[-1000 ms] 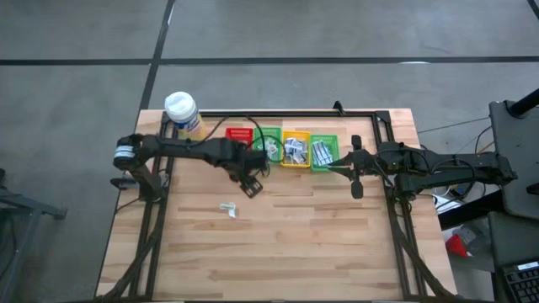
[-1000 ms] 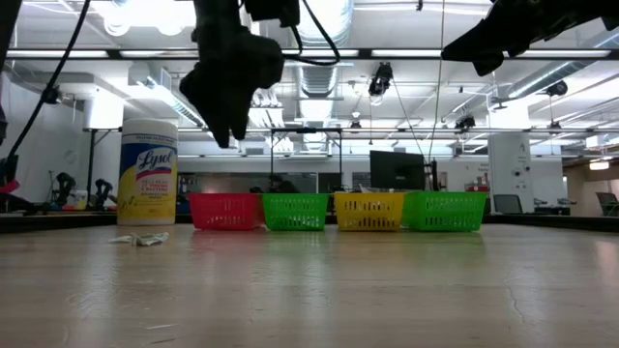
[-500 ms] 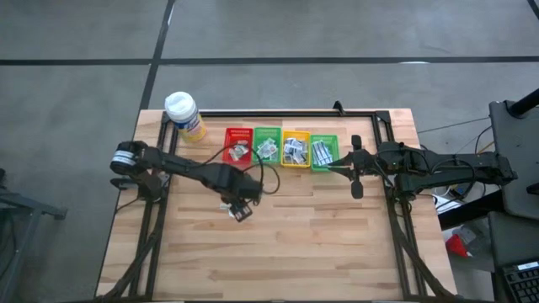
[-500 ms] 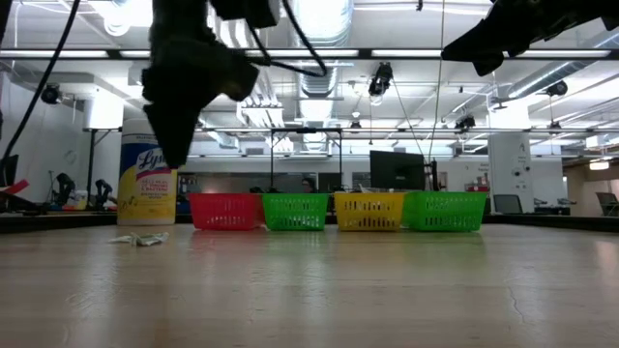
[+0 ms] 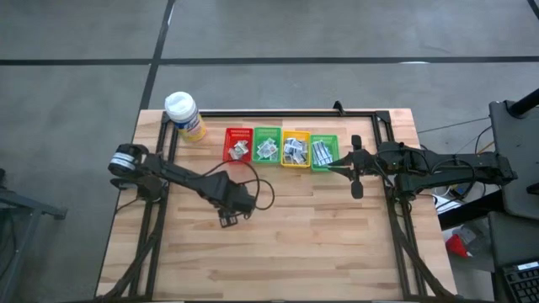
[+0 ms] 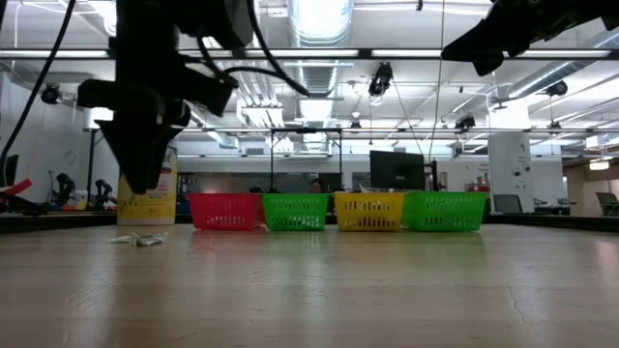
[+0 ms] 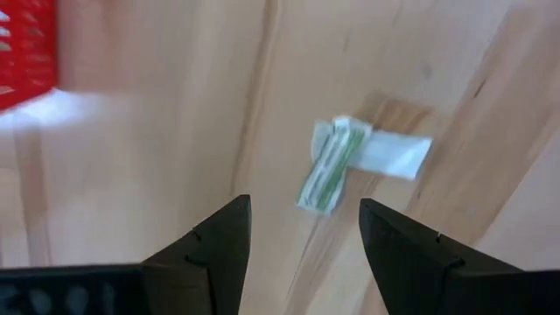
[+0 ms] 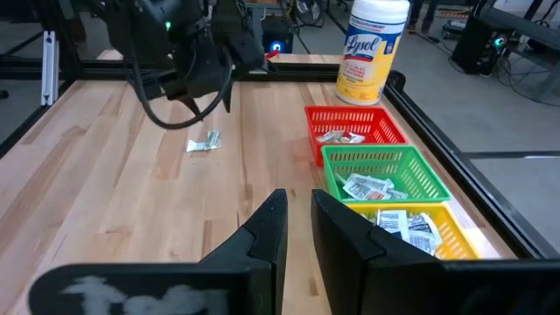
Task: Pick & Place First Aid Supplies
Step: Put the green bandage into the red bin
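Two small paper packets (image 7: 350, 162), one with green print and one white, lie flat on the wood and partly overlap. They also show in the low view (image 6: 143, 239) and the right wrist view (image 8: 203, 143). In the high view my left gripper (image 5: 229, 217) covers them. That gripper (image 7: 302, 236) hangs open just above them, pointing down, the packets a little ahead of its fingertips. More packets fill the red (image 5: 238, 145), green (image 5: 268, 145), yellow (image 5: 295, 148) and second green (image 5: 323, 151) baskets. My right gripper (image 8: 297, 227) waits beside the baskets, a narrow gap between its fingers.
A yellow wipes bottle (image 5: 184, 114) with a white cap stands at the far left corner. A black frame rail (image 5: 286, 113) runs behind the baskets. Bare wood (image 5: 320, 244) stretches from the baskets to the near edge.
My left gripper has swung from beside the red and green baskets toward the table's near left and come down over the two loose packets, rolling as it went. It has stayed open. The packets have not moved.
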